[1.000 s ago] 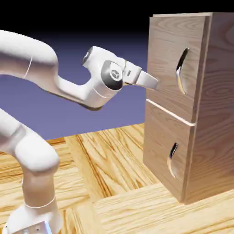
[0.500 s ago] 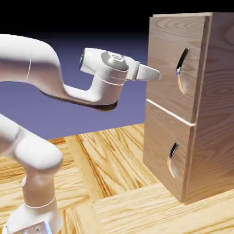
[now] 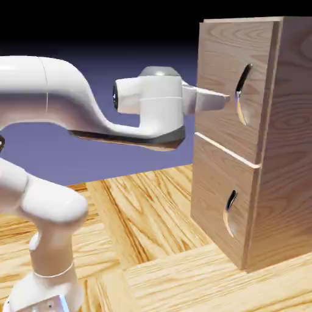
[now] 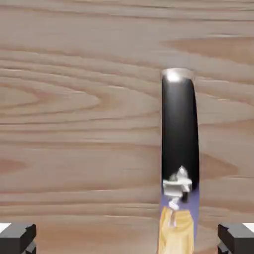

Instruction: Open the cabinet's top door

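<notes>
Fingers (image 4: pixel 237 238) spread wide and empty face the top door (image 3: pixel 228 91) of the cabinet (image 3: pixel 286 183) on the tabletop (image 3: pixel 158 268), touching nothing. Its dark handle (image 4: pixel 179 149) shows just right of centre in the hand view. Rigid, likely slick metal, best gripped mid-length; the door should swing stiffly.

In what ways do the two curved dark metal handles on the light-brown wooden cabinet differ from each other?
The upper curved dark metal handle is longer than the lower curved dark metal handle. The upper one sits on the taller top door; the lower one sits on the shorter bottom panel. The white arm's open pincer points at the upper handle, while nothing is near the lower one. Both are glossy, bowed, upright, and both panels are shut.
</notes>
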{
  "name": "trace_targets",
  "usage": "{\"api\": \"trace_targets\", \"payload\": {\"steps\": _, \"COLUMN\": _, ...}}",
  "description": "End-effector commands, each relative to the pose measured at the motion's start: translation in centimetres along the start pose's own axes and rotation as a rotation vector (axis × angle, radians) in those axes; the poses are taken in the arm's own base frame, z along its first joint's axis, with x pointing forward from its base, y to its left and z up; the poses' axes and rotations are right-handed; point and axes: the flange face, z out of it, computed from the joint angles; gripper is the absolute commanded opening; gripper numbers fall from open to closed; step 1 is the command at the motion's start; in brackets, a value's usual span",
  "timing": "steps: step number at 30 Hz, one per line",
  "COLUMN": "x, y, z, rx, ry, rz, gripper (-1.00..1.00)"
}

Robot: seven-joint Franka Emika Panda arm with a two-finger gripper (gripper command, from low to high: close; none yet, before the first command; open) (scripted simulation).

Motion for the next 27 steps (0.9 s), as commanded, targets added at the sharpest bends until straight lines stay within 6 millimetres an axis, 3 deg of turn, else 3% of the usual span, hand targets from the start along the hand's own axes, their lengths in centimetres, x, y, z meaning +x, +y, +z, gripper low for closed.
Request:
{"api": "trace_targets", "payload": {"steps": 1, "x": 0.3, "y": 0.4, "z": 0.1, "rx": 0.009, "ry": 0.007, "rz": 0.003, "gripper": 0.0}}
{"api": "trace_targets", "payload": {"steps": 6, "x": 1.1, "y": 1.8, "z": 0.6, "rx": 0.038, "ry": 0.028, "rz": 0.014, "gripper": 0.0}}
{"api": "trace_targets", "payload": {"steps": 11, "x": 1.3, "y": 1.6, "z": 5.6, "rx": 0.038, "ry": 0.028, "rz": 0.014, "gripper": 0.0}}
{"api": "trace_targets", "payload": {"steps": 12, "x": 1.3, "y": 1.6, "z": 5.6, "rx": 0.038, "ry": 0.028, "rz": 0.014, "gripper": -1.0}}
{"api": "trace_targets", "payload": {"steps": 27, "x": -1.7, "y": -1.0, "z": -0.4, "rx": -0.123, "ry": 0.187, "rz": 0.019, "gripper": -1.0}}
